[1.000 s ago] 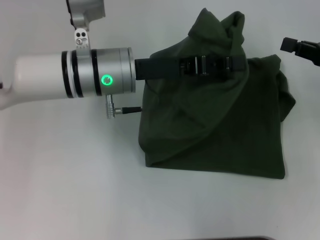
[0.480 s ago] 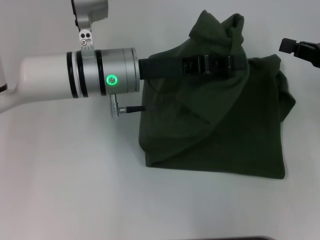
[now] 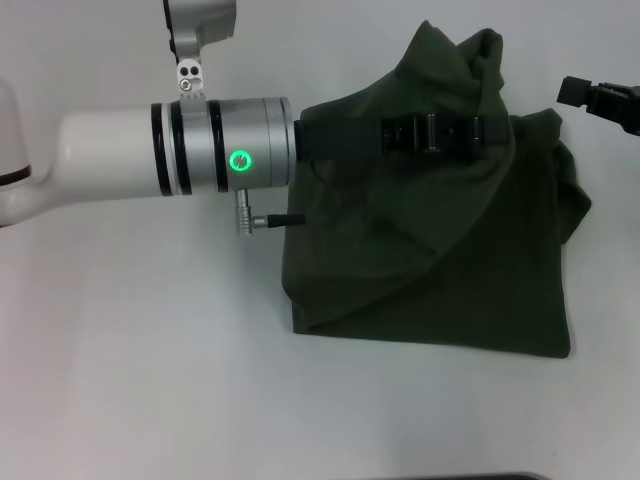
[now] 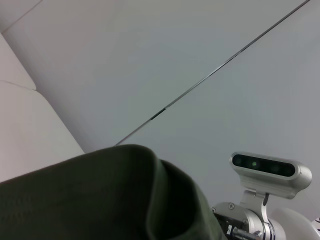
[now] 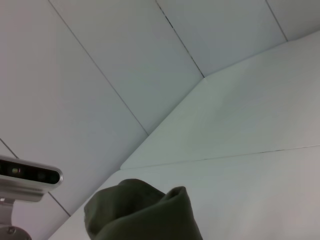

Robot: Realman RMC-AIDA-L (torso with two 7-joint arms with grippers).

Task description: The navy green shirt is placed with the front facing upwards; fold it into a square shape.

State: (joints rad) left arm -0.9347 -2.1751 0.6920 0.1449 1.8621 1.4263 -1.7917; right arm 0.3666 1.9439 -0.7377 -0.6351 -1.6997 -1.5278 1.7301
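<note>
The navy green shirt (image 3: pixel 450 260) lies partly folded on the white table (image 3: pixel 150 350), its lettering hidden. One edge is lifted into a crumpled peak at the far side. My left arm reaches across from the left, and my left gripper (image 3: pixel 485 132) sits over the shirt's upper part, shut on the raised cloth. Dark green cloth (image 4: pixel 100 200) fills the lower part of the left wrist view. My right gripper (image 3: pixel 592 98) is at the far right edge, apart from the shirt. A bunched fold of the shirt (image 5: pixel 145 212) shows in the right wrist view.
The table surface spreads bare to the left of and in front of the shirt. The left arm's silver wrist (image 3: pixel 230 150) with its green light hangs over the table beside the shirt's left edge. A dark strip (image 3: pixel 500 477) marks the table's near edge.
My left arm has moved to the right, carrying the lifted fold of the shirt with it; the raised peak has shifted right. The right gripper has stayed in place.
</note>
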